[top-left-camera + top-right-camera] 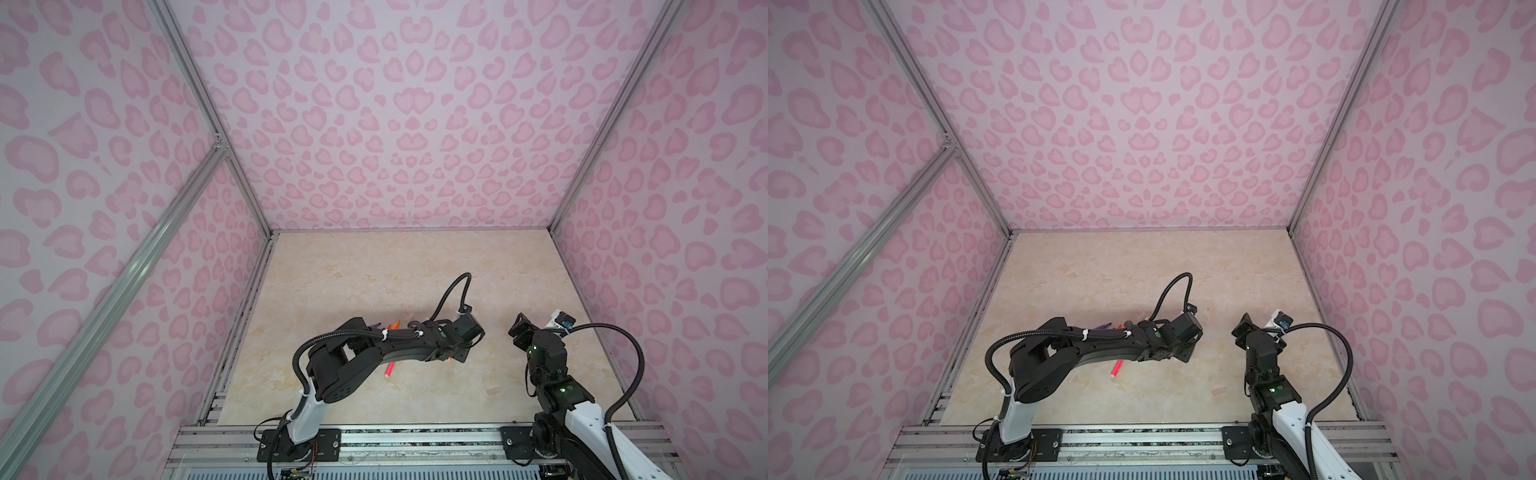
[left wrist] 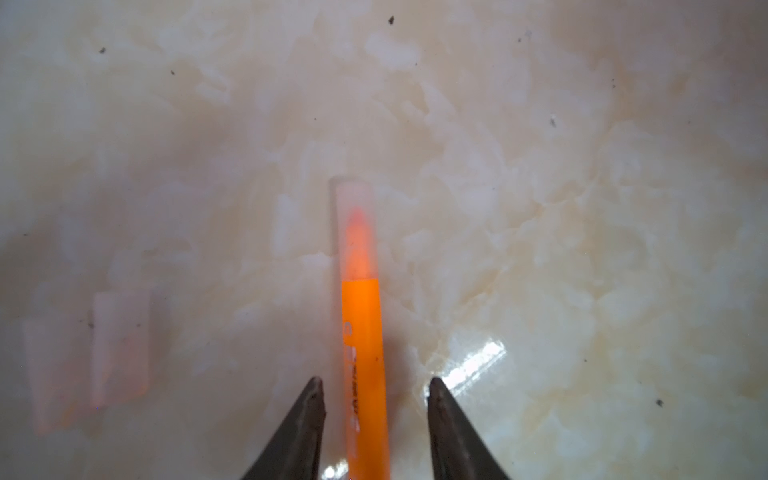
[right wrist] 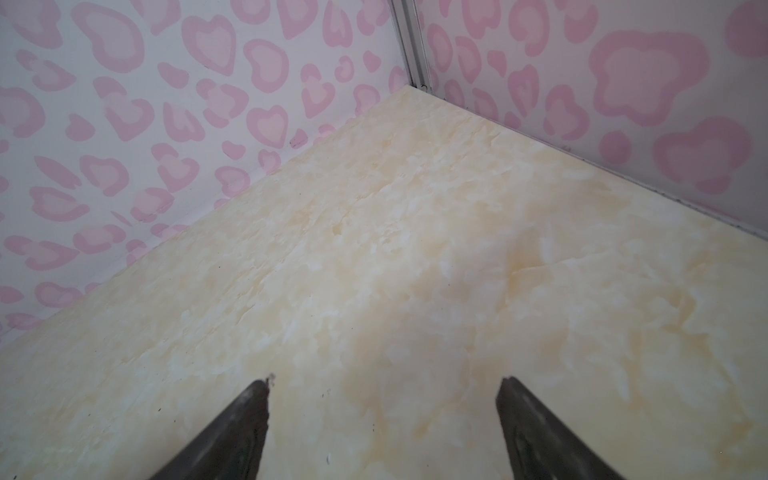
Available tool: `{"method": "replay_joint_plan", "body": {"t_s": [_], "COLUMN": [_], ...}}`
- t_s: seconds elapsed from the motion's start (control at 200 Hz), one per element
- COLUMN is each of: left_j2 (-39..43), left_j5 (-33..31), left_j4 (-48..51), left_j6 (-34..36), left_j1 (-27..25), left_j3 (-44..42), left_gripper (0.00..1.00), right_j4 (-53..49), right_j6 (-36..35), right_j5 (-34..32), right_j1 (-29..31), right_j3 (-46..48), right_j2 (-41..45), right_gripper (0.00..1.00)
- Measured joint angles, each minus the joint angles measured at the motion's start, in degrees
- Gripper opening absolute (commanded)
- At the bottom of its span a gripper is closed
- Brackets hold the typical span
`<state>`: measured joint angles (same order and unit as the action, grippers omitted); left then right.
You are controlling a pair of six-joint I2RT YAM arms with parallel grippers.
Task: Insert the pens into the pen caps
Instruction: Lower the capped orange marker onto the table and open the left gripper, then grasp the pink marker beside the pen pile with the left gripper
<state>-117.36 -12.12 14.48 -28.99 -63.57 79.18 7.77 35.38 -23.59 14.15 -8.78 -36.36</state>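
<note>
Left pincer [image 2: 375, 384]: jaws parted to a middling gap and gripping nothing; table shows on both sides of the pen lying between them.
Orange pen [image 2: 361, 332]: flat on the table [image 2: 582, 208] between the left pincer's fingertips, touching neither, its tip seated inside a clear cap [image 2: 353, 216].
Loose caps [image 2: 120, 345]: two side by side on the table, off to one side of the orange pen and apart from it; blurred, faintly pink-tinted.
Right pincer [image 3: 382, 382]: jaws spread wide with nothing between them, above bare table near the corner of the patterned walls [image 3: 166, 124].
Left arm [image 1: 399, 349]: stretched across the middle of the table in both top views, covering the orange pen and most of the other pens.
Pink-red pen [image 1: 390, 370]: on the table at the near side of the left arm, its far end hidden under the arm.
Purple pen [image 1: 376, 325]: only a tip shows past the far edge of the left arm, with red and orange tips beside it; how they lie cannot be told.
Lone cap [image 1: 493, 391]: on open table between the two arms, well apart from every pen.
</note>
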Motion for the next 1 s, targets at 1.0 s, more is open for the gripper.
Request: {"method": "replay_joint_plan", "body": {"t_s": [1.0], "left_j2": [43.8], "left_j5": [-13.3], "left_j4": [-5.7], "left_j6": [1.4], "left_j1": [4.7], "left_j3": [-47.4], "left_gripper": [0.51], "right_j4": [-0.2], "right_j6": [0.0], "right_j5": [0.0], "right_j1": [0.0], "right_j3": [-0.4], "right_j2": [1.3], "right_gripper": [0.86]}}
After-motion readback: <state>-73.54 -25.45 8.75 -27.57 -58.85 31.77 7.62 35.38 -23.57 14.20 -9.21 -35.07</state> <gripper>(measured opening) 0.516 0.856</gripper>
